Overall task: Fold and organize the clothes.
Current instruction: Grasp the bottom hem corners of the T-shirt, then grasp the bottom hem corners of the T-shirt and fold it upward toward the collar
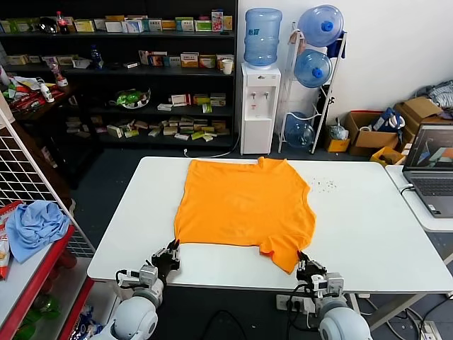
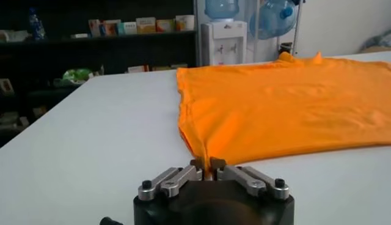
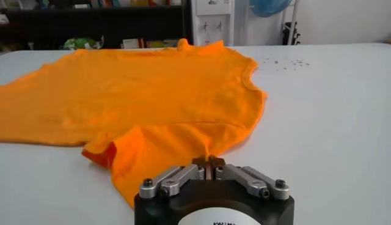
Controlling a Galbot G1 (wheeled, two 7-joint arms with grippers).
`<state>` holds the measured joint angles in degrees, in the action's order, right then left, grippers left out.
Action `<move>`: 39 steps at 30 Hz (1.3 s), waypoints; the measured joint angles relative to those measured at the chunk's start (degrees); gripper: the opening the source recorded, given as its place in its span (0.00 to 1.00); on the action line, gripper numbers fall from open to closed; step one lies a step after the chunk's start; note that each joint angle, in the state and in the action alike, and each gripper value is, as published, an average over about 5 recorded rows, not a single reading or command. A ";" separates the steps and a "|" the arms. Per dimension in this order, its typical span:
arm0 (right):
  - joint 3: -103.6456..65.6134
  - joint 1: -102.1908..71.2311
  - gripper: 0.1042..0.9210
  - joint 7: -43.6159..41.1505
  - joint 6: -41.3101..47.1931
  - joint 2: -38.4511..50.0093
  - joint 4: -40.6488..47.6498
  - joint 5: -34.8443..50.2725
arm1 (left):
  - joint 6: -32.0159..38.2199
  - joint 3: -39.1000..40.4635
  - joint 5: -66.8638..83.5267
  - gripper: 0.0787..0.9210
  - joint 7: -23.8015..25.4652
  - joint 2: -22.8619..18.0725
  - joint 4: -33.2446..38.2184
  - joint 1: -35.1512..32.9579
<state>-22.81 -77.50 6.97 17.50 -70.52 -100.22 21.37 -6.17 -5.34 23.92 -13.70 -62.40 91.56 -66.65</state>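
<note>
The orange T-shirt (image 1: pixel 244 205) lies spread flat on the white table (image 1: pixel 368 234), plain side up, no lettering showing. My left gripper (image 1: pixel 172 253) is at the near left corner of the shirt and is shut on its hem corner (image 2: pixel 208 160). My right gripper (image 1: pixel 306 263) is at the near right, shut on the shirt's edge just right of the near sleeve (image 3: pixel 204 150). The shirt also shows in the left wrist view (image 2: pixel 287 104) and the right wrist view (image 3: pixel 140 92).
A laptop (image 1: pixel 432 166) sits on a side table at the right. A light blue cloth (image 1: pixel 34 225) lies on a red rack at the left. Shelves, a water dispenser (image 1: pixel 259 106) and bottles stand behind the table. Small dark specks (image 1: pixel 325 185) dot the table's far right.
</note>
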 measured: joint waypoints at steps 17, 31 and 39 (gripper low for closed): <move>-3.65 -10.39 0.02 -0.21 -1.60 3.19 -10.05 -5.54 | 1.42 -2.89 -2.16 0.03 -0.86 3.49 9.32 -7.11; -4.02 -11.62 0.02 -0.93 -6.78 6.00 -11.29 -11.42 | 4.24 -4.22 -7.57 0.03 -1.29 3.15 15.19 -13.28; -2.64 -3.37 0.02 -1.76 -10.40 7.26 -4.57 -11.47 | 5.87 -3.52 -9.85 0.03 -1.32 0.78 11.05 -8.58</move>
<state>-25.45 -80.88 5.21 7.11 -63.25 -104.79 9.90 -0.31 -8.87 14.07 -15.02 -61.63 102.61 -75.23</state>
